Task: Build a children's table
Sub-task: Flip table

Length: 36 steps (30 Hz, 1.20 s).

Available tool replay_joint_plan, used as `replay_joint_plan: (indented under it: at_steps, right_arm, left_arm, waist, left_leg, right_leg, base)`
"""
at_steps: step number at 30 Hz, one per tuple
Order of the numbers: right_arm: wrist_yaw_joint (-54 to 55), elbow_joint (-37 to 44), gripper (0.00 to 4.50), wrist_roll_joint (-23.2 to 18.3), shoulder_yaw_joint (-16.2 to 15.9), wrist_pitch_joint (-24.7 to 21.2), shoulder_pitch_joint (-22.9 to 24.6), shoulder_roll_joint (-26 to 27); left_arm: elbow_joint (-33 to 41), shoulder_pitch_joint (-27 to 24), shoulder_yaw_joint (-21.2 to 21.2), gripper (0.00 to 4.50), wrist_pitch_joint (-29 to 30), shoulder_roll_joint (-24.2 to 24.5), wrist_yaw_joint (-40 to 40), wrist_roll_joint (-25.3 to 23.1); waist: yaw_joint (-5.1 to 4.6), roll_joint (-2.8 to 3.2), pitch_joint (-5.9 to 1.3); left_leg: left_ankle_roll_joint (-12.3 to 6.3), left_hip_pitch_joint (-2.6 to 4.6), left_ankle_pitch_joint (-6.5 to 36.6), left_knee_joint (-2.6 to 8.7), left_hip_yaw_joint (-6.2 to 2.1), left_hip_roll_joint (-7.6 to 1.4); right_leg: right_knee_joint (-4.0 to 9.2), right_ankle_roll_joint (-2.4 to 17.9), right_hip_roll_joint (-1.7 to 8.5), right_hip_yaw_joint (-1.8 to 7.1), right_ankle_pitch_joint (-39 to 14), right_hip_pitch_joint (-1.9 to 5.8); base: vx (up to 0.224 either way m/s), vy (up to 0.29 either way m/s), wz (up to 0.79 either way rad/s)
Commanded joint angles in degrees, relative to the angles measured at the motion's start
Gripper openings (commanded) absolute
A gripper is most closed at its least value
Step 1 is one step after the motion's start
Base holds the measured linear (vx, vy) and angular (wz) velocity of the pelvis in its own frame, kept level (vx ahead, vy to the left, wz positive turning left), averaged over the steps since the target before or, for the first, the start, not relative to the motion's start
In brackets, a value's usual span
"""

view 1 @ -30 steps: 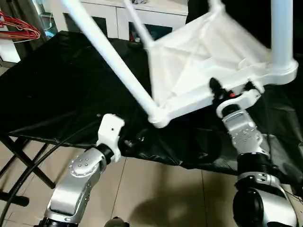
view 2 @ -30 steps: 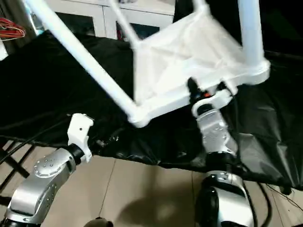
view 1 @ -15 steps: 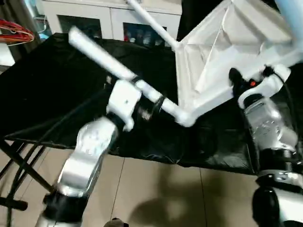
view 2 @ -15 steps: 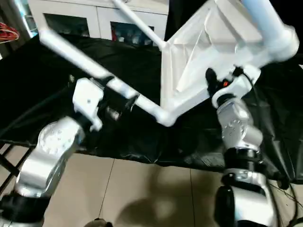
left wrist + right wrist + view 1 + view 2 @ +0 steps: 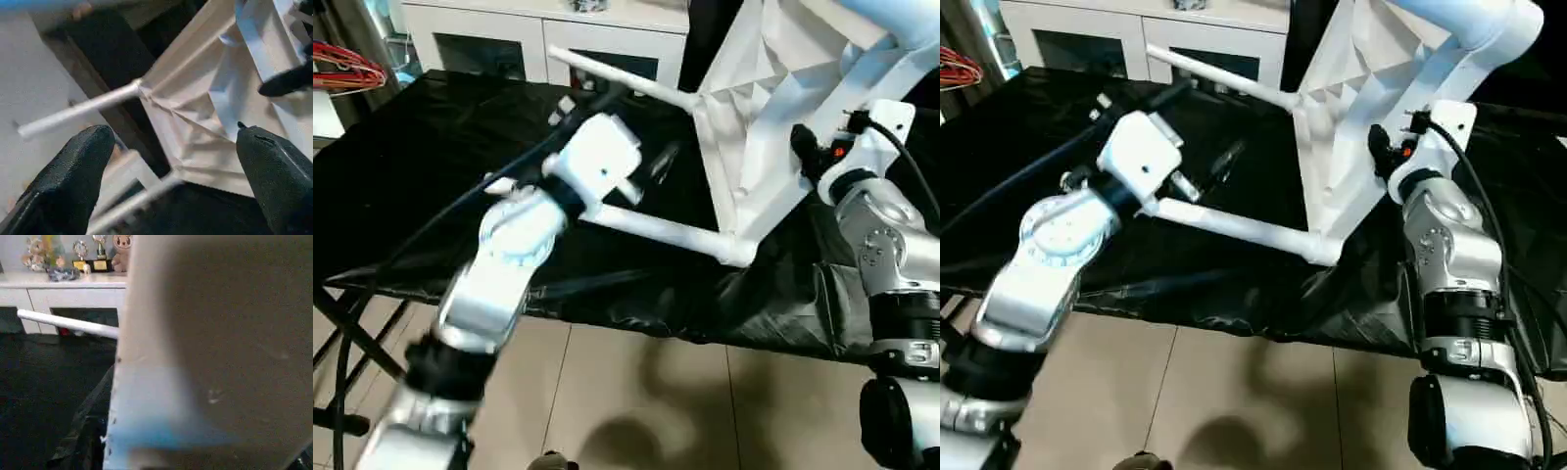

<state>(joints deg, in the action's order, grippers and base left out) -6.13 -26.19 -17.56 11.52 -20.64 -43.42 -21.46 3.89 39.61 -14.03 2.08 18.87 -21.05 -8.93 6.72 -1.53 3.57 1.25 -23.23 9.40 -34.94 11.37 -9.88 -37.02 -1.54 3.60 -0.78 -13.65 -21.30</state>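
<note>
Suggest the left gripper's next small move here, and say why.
Probably keep rising, still open, toward the upper leg. The left gripper is wide open and holds nothing, while the right gripper alone steadies the tabletop, tipped on its edge.

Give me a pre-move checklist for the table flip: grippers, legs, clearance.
1. Left gripper open with nothing between its fingers: ok.
2. Right gripper clamped on the edge of the tabletop: ok.
3. Near leg seated in its corner socket: ok, it looks joined.
4. Far leg joined to the tabletop: ok.
5. Tabletop tilted up on edge over the black-draped table, not lying flat: ok.
6. Left gripper lined up with a leg for grasping: not ok, it points past the legs at the ribbed underside.
</note>
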Motion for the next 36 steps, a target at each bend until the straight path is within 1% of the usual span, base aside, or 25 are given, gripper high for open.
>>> replay_joint_plan:
  at_steps: [1, 3, 4, 5, 6, 7, 8, 9, 12, 13, 14, 15, 16, 18, 20, 22, 23, 25, 27, 29, 31, 32, 33, 34, 36]
  right_arm:
    - [2.0, -1.2, 2.05, 3.1, -0.4, -1.3, -0.1, -1.9]
    - [0.9, -1.9, 2.05, 5.0, -2.3, -1.5, -0.8, -2.3]
    - [0.0, -2.8, 2.05, 5.9, -3.4, -1.6, -1.7, -2.5]
    - [0.0, -2.8, 2.05, 5.9, -3.5, -1.7, -1.7, -2.5]
    - [-0.6, -3.5, 2.05, 6.5, -4.4, -1.9, -2.5, -2.7]
    - [-1.0, -4.7, 2.05, 7.2, -5.5, -2.6, -3.8, -2.8]
    - [-1.2, -5.2, 2.05, 7.4, -5.8, -2.9, -4.4, -2.8]
    - [-1.6, -5.8, 2.05, 7.7, -6.4, -3.1, -5.0, -2.8]
    - [-2.3, -6.8, 2.05, 8.0, -7.2, -3.1, -5.8, -2.5]
    - [-2.4, -7.1, 2.57, 8.6, -7.5, -3.1, -5.8, -2.4]
    - [-2.6, -7.2, 2.70, 9.1, -7.9, -3.0, -5.5, -2.3]
    - [-2.6, -7.2, 2.70, 9.1, -8.0, -3.0, -5.5, -2.3]
    - [-3.0, -7.0, 2.76, 8.9, -8.0, -3.1, -5.2, -2.1]
    - [-3.4, -6.9, 3.05, 8.7, -8.1, -2.9, -4.9, -2.0]
    - [-4.6, -6.8, 3.14, 9.4, -8.7, 0.4, -3.4, -1.5]
    - [-4.8, -6.5, 3.18, 10.0, -9.0, 2.5, -2.1, -1.0]
    - [-4.8, -6.5, 3.18, 10.1, -9.1, 3.2, -1.9, -0.9]
    - [-4.9, -6.8, 3.18, 9.8, -8.6, 4.8, -1.2, -0.1]
    - [-5.1, -7.1, 3.18, 9.7, -8.3, 5.2, -1.1, 0.2]
    - [-4.8, -9.4, 3.18, 10.3, -8.5, 6.5, -1.2, 0.4]
    - [-4.9, -11.5, 3.18, 10.3, -8.2, 8.6, -1.4, 0.6]
    - [-4.9, -11.5, 2.91, 10.3, -8.2, 8.6, -1.4, 0.6]
    - [-4.9, -12.4, 2.91, 10.5, -8.2, 9.0, -1.6, 0.6]
    - [-5.4, -15.7, 2.91, 11.6, -8.8, 10.2, -2.5, 0.2]
    - [-5.6, -16.8, 2.80, 12.0, -9.0, 10.5, -2.7, 0.0]
  left_arm:
    - [-0.5, 1.3, -0.8, 4.50, -1.8, 0.3, -0.5, -1.4]
    - [-2.4, 4.1, -1.3, 4.50, -3.4, 1.1, -1.1, -3.1]
    - [-3.8, 5.9, -1.3, 4.50, -4.5, 1.5, -1.1, -3.8]
    - [-3.8, 6.0, -1.3, 4.50, -4.5, 1.5, -1.1, -3.8]
    - [-5.1, 7.5, -1.2, 4.50, -5.5, 1.8, -1.1, -4.3]
    - [-6.9, 9.2, -1.0, 4.50, -7.0, 2.0, -0.7, -4.9]
    - [-7.5, 9.8, -0.9, 4.50, -7.4, 2.0, -0.7, -4.8]
    - [-8.3, 10.4, -0.7, 4.50, -7.7, 1.9, -0.4, -4.8]
    - [-8.9, 11.1, -1.0, 4.50, -8.2, 2.4, -0.4, -5.5]
    - [-9.2, 11.1, -0.6, 4.50, -8.7, 2.1, 0.4, -5.8]
    - [-9.0, 11.0, -0.3, 4.50, -9.0, 1.9, 0.4, -5.4]
    - [-9.0, 11.0, -0.3, 4.50, -9.0, 1.9, 0.4, -5.4]
    - [-8.9, 11.0, -0.2, 4.50, -9.1, 2.0, 0.5, -5.6]
    - [-9.1, 11.1, -0.2, 4.50, -9.4, 2.1, 0.8, -5.9]
    - [-10.3, 11.0, 0.3, 4.50, -10.2, 2.6, 1.4, -6.6]
    - [-10.9, 11.0, 0.9, 4.50, -10.5, 2.9, 2.7, -7.7]
    - [-10.9, 11.0, 1.0, 4.50, -10.5, 2.9, 3.0, -7.9]
    - [-11.0, 11.2, 1.9, 4.50, -10.4, 3.0, 3.8, -8.0]
    - [-11.1, 11.4, 2.2, 4.50, -10.3, 3.1, 4.1, -8.1]
    - [-11.6, 11.7, 2.5, 4.50, -10.3, 3.8, 5.0, -9.4]
    - [-12.0, 12.1, 2.9, 4.50, -10.2, 4.3, 6.0, -10.2]
    - [-12.0, 12.1, 2.9, 4.50, -10.2, 4.3, 6.0, -10.2]
    - [-12.1, 12.3, 3.0, 4.50, -10.1, 4.4, 6.2, -10.4]
    - [-12.4, 12.4, 2.9, 4.50, -10.5, 4.9, 6.5, -11.4]
    - [-12.4, 12.4, 2.8, 4.50, -10.7, 5.1, 6.5, -11.7]
  waist:
    - [-0.29, -0.94, -4.42]
    - [-0.35, -0.48, -4.42]
    - [-0.41, -0.60, -4.45]
    - [-0.54, -0.63, -4.37]
    - [-0.46, -0.60, -4.39]
    - [-0.49, -0.40, -4.45]
    - [-0.63, -0.51, -4.49]
    - [-0.73, -0.64, -4.42]
    - [-0.68, -0.63, -4.51]
    - [-0.67, -0.81, -4.49]
    - [-0.58, -0.82, -4.50]
    - [-0.56, -0.72, -4.51]
    - [-0.61, -0.82, -4.54]
    - [-0.60, -0.82, -4.59]
    - [-0.53, -0.88, -4.65]
    - [-0.52, -0.84, -4.79]
    - [-0.52, -0.84, -4.79]
    - [-0.45, -0.79, -5.02]
    - [-0.53, -0.80, -5.11]
    - [-0.62, -0.71, -5.06]
    - [-0.74, -0.65, -4.92]
    - [-0.80, -0.68, -4.91]
    - [-0.78, -0.67, -4.84]
    - [-0.79, -0.63, -4.83]
    - [-0.80, -0.62, -4.84]
  left_leg:
    - [2.76, 2.25, 6.1, 3.72, -1.31, -2.92]
    - [2.73, 2.21, 5.8, 3.65, -1.30, -2.89]
    - [2.83, 2.26, 5.8, 3.62, -1.26, -2.84]
    - [3.13, 2.21, 6.5, 3.66, -1.25, -2.74]
    - [3.23, 2.25, 6.7, 3.69, -1.28, -2.78]
    - [3.51, 2.35, 6.9, 3.65, -1.35, -2.83]
    - [3.62, 2.27, 6.7, 3.67, -1.36, -2.78]
    - [3.56, 2.19, 6.7, 3.68, -1.34, -2.78]
    - [3.00, 2.13, 5.6, 3.54, -1.30, -2.84]
    - [2.62, 2.11, 5.4, 3.49, -1.22, -2.87]
    - [2.44, 2.10, 5.2, 3.48, -1.22, -2.85]
    - [2.45, 2.13, 5.2, 3.50, -1.24, -2.91]
    - [2.47, 2.14, 5.3, 3.51, -1.24, -2.94]
    - [2.37, 2.17, 5.1, 3.48, -1.25, -2.99]
    - [1.76, 2.06, 4.1, 3.38, -1.20, -2.96]
    - [1.24, 1.96, 3.2, 3.24, -1.21, -2.94]
    - [1.24, 1.96, 3.2, 3.24, -1.21, -2.94]
    - [0.53, 1.89, 1.5, 3.01, -1.17, -2.92]
    - [-0.08, 1.74, 0.5, 2.94, -1.18, -2.86]
    - [-0.34, 1.74, 0.8, 2.93, -1.15, -2.90]
    - [0.06, 1.81, 2.8, 3.04, -1.14, -2.96]
    - [0.15, 1.79, 3.1, 3.06, -1.13, -2.96]
    - [0.37, 1.82, 3.4, 3.12, -1.15, -2.98]
    - [0.66, 1.84, 3.8, 3.13, -1.15, -2.99]
    - [0.74, 1.85, 4.2, 3.12, -1.14, -2.99]
  right_leg:
    - [3.77, 10.4, 3.87, 1.50, 1.1, 1.29]
    - [3.73, 10.5, 3.88, 1.51, 1.3, 1.20]
    - [3.76, 10.4, 3.78, 1.50, 1.3, 1.15]
    - [3.86, 10.5, 3.77, 1.50, 0.3, 1.15]
    - [3.95, 10.5, 3.89, 1.52, -0.1, 1.17]
    - [3.83, 10.7, 3.89, 1.51, 0.1, 1.12]
    - [3.70, 10.9, 3.82, 1.48, 0.7, 1.22]
    - [3.74, 11.1, 3.82, 1.51, 0.9, 1.21]
    - [3.48, 11.8, 3.93, 1.51, 3.0, 1.35]
    - [3.51, 11.9, 3.94, 1.56, 3.5, 1.36]
    - [3.45, 12.1, 3.95, 1.55, 3.6, 1.41]
    - [3.46, 12.1, 3.99, 1.54, 3.5, 1.37]
    - [3.43, 12.4, 3.97, 1.52, 3.6, 1.41]
    - [3.37, 12.5, 3.97, 1.51, 4.0, 1.40]
    - [3.22, 12.6, 3.94, 1.52, 5.7, 1.44]
    - [3.04, 12.6, 3.91, 1.51, 7.0, 1.44]
    - [3.04, 12.6, 3.91, 1.51, 7.0, 1.44]
    - [2.76, 12.9, 3.81, 1.49, 9.6, 1.44]
    - [2.53, 13.3, 3.68, 1.39, 11.3, 1.45]
    - [2.59, 13.7, 3.68, 1.36, 11.3, 1.35]
    - [2.82, 13.8, 3.77, 1.36, 8.9, 1.25]
    - [2.87, 13.8, 3.81, 1.37, 8.5, 1.25]
    - [2.94, 13.8, 3.80, 1.38, 7.8, 1.28]
    - [2.99, 13.8, 3.84, 1.34, 7.3, 1.17]
    - [3.01, 13.8, 3.86, 1.34, 6.7, 1.16]
  base:
    - [0.000, 0.000, 0.00]
    - [0.000, 0.000, 0.00]
    - [0.000, 0.000, 0.00]
    - [0.000, 0.000, 0.00]
    - [0.000, 0.000, 0.00]
    - [0.000, 0.000, 0.00]
    - [0.000, 0.000, 0.00]
    - [0.000, 0.000, 0.00]
    - [0.000, 0.000, 0.00]
    - [0.000, 0.000, 0.00]
    - [0.000, 0.000, 0.00]
    - [0.000, 0.000, 0.00]
    - [0.000, 0.000, 0.00]
    - [0.000, 0.000, 0.00]
    - [0.000, 0.000, 0.00]
    - [0.000, 0.000, 0.00]
    - [0.000, 0.000, 0.00]
    - [0.000, 0.000, 0.00]
    - [0.000, 0.000, 0.00]
    - [0.000, 0.000, 0.00]
    - [0.000, 0.000, 0.00]
    - [0.000, 0.000, 0.00]
    - [0.000, 0.000, 0.00]
    - [0.000, 0.000, 0.00]
    - [0.000, 0.000, 0.00]
